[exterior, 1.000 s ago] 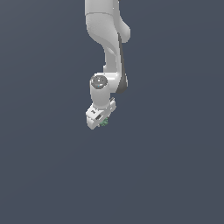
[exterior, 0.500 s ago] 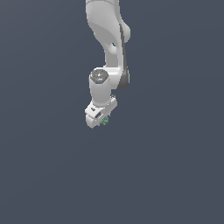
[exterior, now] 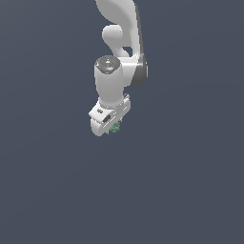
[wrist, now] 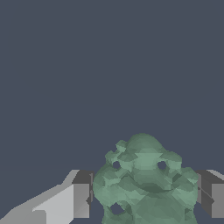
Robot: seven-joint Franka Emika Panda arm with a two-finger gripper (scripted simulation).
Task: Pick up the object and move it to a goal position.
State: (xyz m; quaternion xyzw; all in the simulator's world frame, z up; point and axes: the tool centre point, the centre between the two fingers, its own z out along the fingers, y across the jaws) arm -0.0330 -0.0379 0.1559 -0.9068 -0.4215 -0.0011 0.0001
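The object [wrist: 144,179] is a lumpy clump mottled pale and darker green. In the wrist view it fills the space between my two fingers [wrist: 81,199], whose dark pads press its sides. In the exterior view only a small green bit of the object [exterior: 115,127] peeks out under the white gripper [exterior: 112,127], which hangs from the white arm over the plain grey ground. The gripper is shut on the object.
Flat dark grey ground [exterior: 181,190] surrounds the arm on every side. The white arm [exterior: 119,57] comes down from the upper edge of the exterior view. No other objects or markers show.
The wrist and gripper have shifted slightly toward the exterior view's top and turned a little, with the green object still held between the fingers.
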